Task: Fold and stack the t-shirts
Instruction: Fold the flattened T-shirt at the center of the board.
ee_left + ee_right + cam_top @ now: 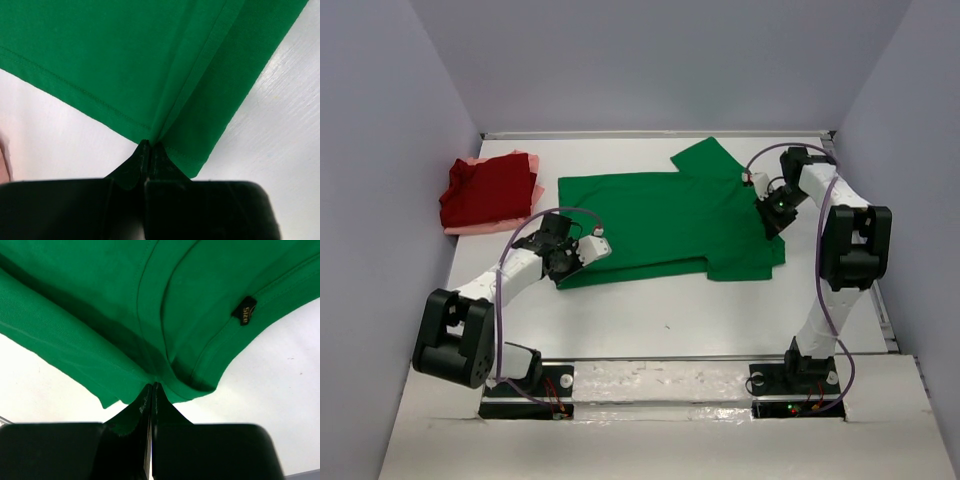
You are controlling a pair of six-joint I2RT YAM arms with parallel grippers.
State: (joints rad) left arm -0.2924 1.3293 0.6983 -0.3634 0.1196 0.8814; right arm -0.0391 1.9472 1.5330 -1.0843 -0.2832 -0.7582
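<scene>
A bright green t-shirt (665, 225) lies spread across the middle of the white table (670, 320). My left gripper (563, 262) is shut on its near left hem; the left wrist view shows the cloth (150, 60) pinched at the black fingertips (148, 146). My right gripper (767, 207) is shut on the shirt near its collar at the right, and in the right wrist view the green fabric (125, 305) bunches at the fingertips (153, 386), a black size tag (244, 310) beside them. A dark red t-shirt (490, 190) lies folded on a pale pink one (480, 229) at far left.
Grey walls enclose the table on three sides. The red and pink stack sits against the left wall. Both arm bases (660, 385) are bolted at the near edge. Bare white table shows in front of the green shirt.
</scene>
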